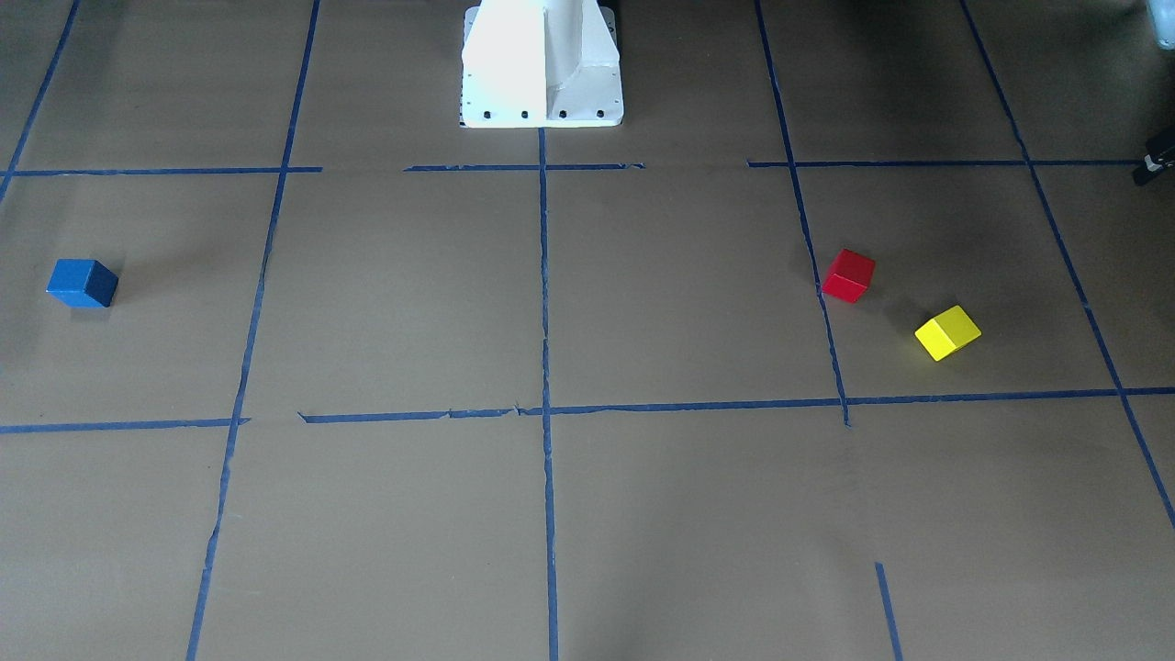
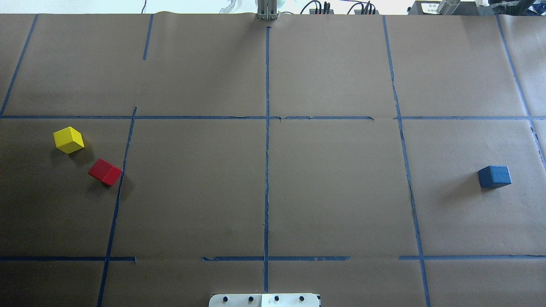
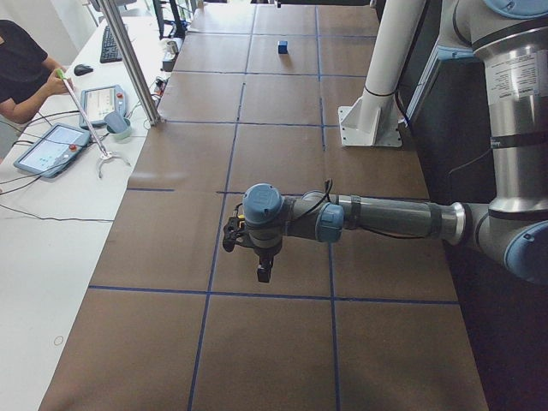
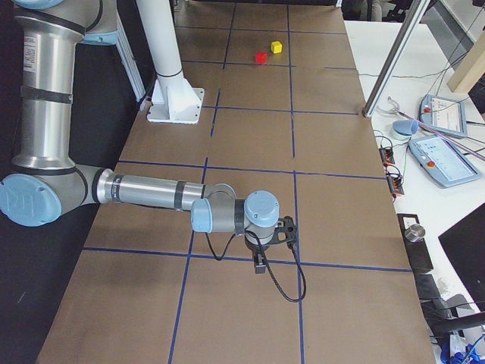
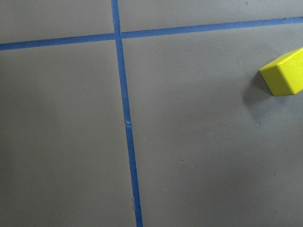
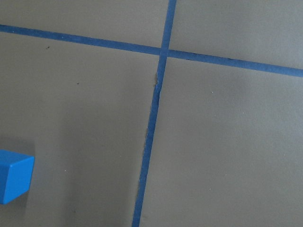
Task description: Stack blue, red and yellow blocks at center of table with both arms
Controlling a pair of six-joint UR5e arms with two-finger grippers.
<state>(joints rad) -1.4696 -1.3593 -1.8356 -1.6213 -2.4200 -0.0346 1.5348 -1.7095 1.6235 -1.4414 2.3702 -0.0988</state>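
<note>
The blue block (image 2: 494, 176) sits alone on the table's right side; it also shows in the front view (image 1: 83, 282) and at the left edge of the right wrist view (image 6: 14, 175). The red block (image 2: 105, 172) and the yellow block (image 2: 68, 140) lie close together but apart on the left side, and both show in the front view, red (image 1: 848, 275) and yellow (image 1: 947, 332). The yellow block (image 5: 284, 73) shows at the right edge of the left wrist view. My left gripper (image 3: 261, 267) and right gripper (image 4: 260, 262) hang over the table's ends, far from the centre. Both are open.
Brown paper with a blue tape grid covers the table. The white robot base (image 1: 542, 64) stands at the table's near middle edge. A side desk with tablets (image 3: 51, 145) and a metal pole (image 3: 133, 60) lie across from the robot. A person sits there.
</note>
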